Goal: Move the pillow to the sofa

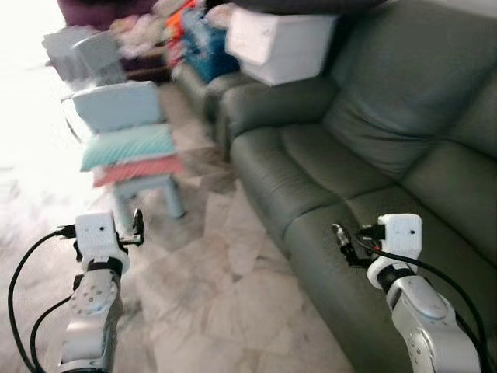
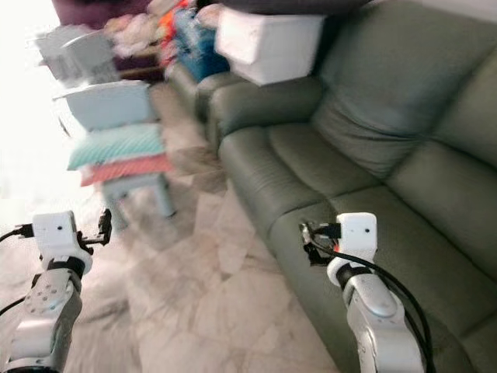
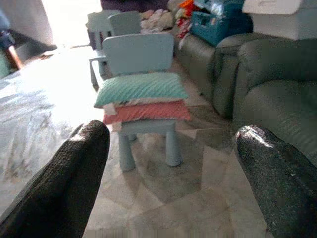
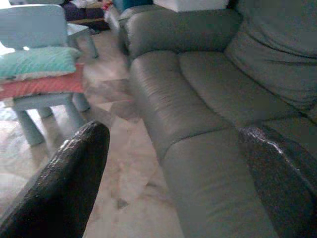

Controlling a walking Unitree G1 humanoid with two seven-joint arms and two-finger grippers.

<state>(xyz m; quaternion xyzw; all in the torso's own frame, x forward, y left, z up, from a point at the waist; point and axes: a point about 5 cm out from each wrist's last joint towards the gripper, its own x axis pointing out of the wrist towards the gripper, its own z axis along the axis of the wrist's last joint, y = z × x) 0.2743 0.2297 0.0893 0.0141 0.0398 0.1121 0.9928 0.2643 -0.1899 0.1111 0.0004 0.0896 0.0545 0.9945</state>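
Observation:
A teal pillow (image 1: pixel 128 146) lies on top of a pink pillow (image 1: pixel 138 169), both stacked on the seat of a small pale-blue child's chair (image 1: pixel 123 105) on the marble floor. To the right runs the long dark-green sofa (image 1: pixel 404 148). My left gripper (image 1: pixel 137 225) is held up near the chair's front, open, with nothing between its fingers (image 3: pixel 64 183). My right gripper (image 1: pixel 342 237) hovers over the front edge of the sofa seat, open and empty, its fingers (image 4: pixel 59 178) spread wide.
A white storage box (image 1: pixel 279 43) rests on the sofa's far armrest. Behind it are a blue crate (image 3: pixel 220 22), heaped clothes and two more small chairs (image 3: pixel 116 22). Bare marble floor (image 1: pixel 225 295) lies between the chair and the sofa.

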